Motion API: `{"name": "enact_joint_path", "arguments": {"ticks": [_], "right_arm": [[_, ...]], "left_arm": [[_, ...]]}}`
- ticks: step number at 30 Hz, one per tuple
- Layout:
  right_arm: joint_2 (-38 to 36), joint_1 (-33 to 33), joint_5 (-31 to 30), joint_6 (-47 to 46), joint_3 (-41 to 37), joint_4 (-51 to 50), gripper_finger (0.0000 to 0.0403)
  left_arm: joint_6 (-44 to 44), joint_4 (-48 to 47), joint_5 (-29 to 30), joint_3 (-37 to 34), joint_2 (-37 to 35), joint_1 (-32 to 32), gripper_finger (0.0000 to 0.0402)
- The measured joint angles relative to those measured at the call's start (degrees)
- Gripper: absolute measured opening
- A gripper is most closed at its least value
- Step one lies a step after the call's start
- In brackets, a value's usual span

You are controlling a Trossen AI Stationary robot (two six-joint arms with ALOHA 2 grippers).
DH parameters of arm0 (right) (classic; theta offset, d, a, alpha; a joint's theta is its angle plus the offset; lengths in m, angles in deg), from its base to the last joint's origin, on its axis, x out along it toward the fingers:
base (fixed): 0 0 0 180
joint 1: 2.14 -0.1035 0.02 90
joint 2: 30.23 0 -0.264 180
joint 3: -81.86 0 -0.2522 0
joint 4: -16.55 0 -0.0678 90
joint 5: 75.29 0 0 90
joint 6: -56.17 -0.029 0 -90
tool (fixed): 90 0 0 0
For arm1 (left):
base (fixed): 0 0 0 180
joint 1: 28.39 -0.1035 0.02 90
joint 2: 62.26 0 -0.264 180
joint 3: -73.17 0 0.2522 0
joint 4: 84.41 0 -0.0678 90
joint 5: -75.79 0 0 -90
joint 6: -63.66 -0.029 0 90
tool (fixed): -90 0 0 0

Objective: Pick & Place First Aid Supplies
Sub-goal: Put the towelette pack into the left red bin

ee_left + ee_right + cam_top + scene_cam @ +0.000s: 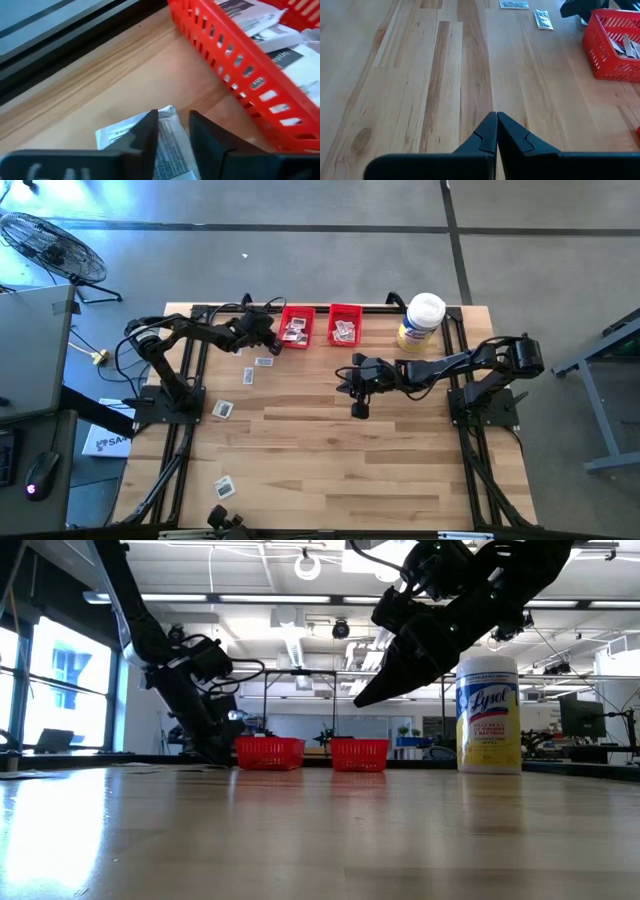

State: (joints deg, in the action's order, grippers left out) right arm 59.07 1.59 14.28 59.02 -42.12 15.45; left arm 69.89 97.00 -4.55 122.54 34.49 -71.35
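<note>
Small white packets with dark print lie flat on the wooden table [264, 362], [247, 376], [223, 409], [225, 486]. More packets fill the left red bin [297, 327] and the right red bin [345, 325]. My left gripper [265, 335] is low at the table beside the left bin, narrowly open. In the left wrist view its fingers [172, 132] stand over one packet [167, 140] lying on the wood. My right gripper [357, 388] is shut and empty, raised over the table's middle [365, 698]. My left gripper comes down from above on a packet beside the red bin [235, 55]. One finger [147, 132] covers part of the packet and the printed face [170, 145] shows in the gap. I cannot tell whether the fingers touch it.
A large white-lidded, yellow-labelled jar [420, 320] stands at the far right, near the right bin [359, 753]. Black frame rails run along the table's left, right and far edges. Bare wood spreads across the near half [340, 470]. The right wrist view shows two packets [514, 4], [543, 19].
</note>
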Motion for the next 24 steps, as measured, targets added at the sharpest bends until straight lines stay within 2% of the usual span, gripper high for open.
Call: {"name": "enact_joint_path", "arguments": {"ticks": [6, 10, 14, 21, 24], "right_arm": [[0.00, -0.02, 0.00, -0.02, 0.00, -0.02, 0.0002], [0.00, -0.02, 0.00, -0.03, 0.00, -0.02, 0.0001], [0.00, 0.00, 0.00, -0.04, 0.00, -0.06, 0.0002], [0.00, -0.01, 0.00, -0.04, 0.00, -0.18, 0.0002], [0.00, 0.00, 0.00, -0.04, 0.00, -0.17, 0.0001]], "left_arm": [[3.12, -2.29, 5.80, 0.04, -0.22, -0.16, 0.0010], [4.58, -2.82, 6.07, 0.04, -0.50, -0.15, 0.0014], [6.30, -4.65, 3.24, -0.19, -2.81, -0.25, 0.0003], [7.60, -12.24, 0.67, -0.28, -11.45, -0.20, 0.0002], [7.96, -13.14, -2.90, -0.27, -15.64, 0.68, 0.0001]]}}
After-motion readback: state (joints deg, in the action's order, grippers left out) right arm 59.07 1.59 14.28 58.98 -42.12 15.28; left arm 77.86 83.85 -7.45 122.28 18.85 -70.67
